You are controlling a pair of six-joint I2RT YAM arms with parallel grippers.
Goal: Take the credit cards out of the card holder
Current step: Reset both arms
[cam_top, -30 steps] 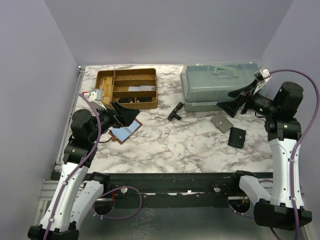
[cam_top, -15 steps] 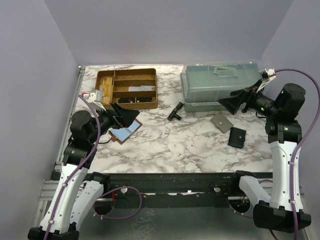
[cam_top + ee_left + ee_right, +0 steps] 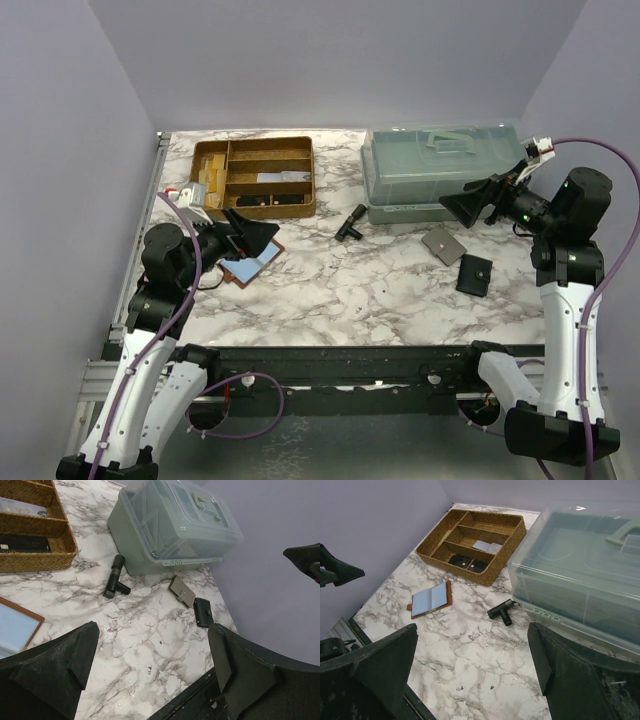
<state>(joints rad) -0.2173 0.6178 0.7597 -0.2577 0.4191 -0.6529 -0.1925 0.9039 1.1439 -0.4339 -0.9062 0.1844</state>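
The worktop [image 3: 360, 290] is walled at the back and on both sides. My two arms stand at its near edge. The box [image 3: 440, 170], lid on, fills the far right corner and almost touches the right wall. The tray [image 3: 255, 178] sits in the far left corner, close to the back edge. A lane runs between these two down to the near edge.

My left gripper [image 3: 152, 627] hangs with its jaws spread wide and nothing between them. It is by the left edge, just nearer than the tray's front rim. My right gripper [image 3: 472, 627] is just as wide and just as empty. It is raised in front of the box's right end.

The holder [image 3: 250, 267] lies open and flat near the left edge, just in front of the tray. In the top view it is partly under my left fingers. Light blue cards [image 3: 429, 600] show in its pockets. To its right, bare marble stretches to the pouch [image 3: 474, 274] near the right edge. The grey square [image 3: 441, 244] lies just beyond the pouch, touching it at a corner and close to the box's front. The black tool [image 3: 350, 222] lies mid-worktop, between the tray's near right corner and the box.
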